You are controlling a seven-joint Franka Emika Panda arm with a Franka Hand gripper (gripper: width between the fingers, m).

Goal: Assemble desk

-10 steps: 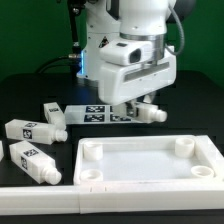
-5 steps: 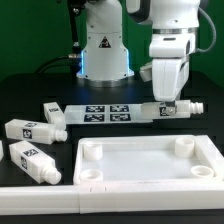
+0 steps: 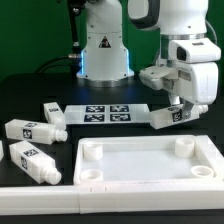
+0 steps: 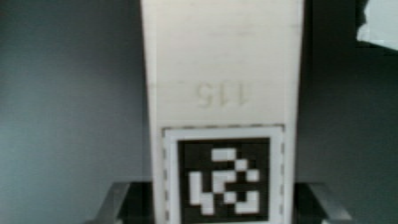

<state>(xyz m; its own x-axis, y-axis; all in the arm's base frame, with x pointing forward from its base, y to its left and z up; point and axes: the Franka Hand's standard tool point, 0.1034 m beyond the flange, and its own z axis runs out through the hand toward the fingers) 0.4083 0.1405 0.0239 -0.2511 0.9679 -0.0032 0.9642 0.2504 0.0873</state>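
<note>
hand (image 3: 178, 106): my fingers are pinched on one leg (image 3: 166, 117), gripping near one end. In the wrist view its tag (image 4: 222, 178) sits right at the fingers.
leg: lying flat and, I judge, on or barely over the tabletop (image 3: 25, 98). It is on the exterior view's right, just beyond the panel (image 3: 140, 162), near the far right socket (image 3: 183, 146).
other legs (image 3: 22, 130): loose on the exterior view's left, well apart from me.
risk, slip: the long free end could swing or slide in my grip as I turn it upright.
risk, miss: if I go down with tilt left in, the leg catches the rim and shoves the panel.
unknown: I cannot tell which end mates.
</note>
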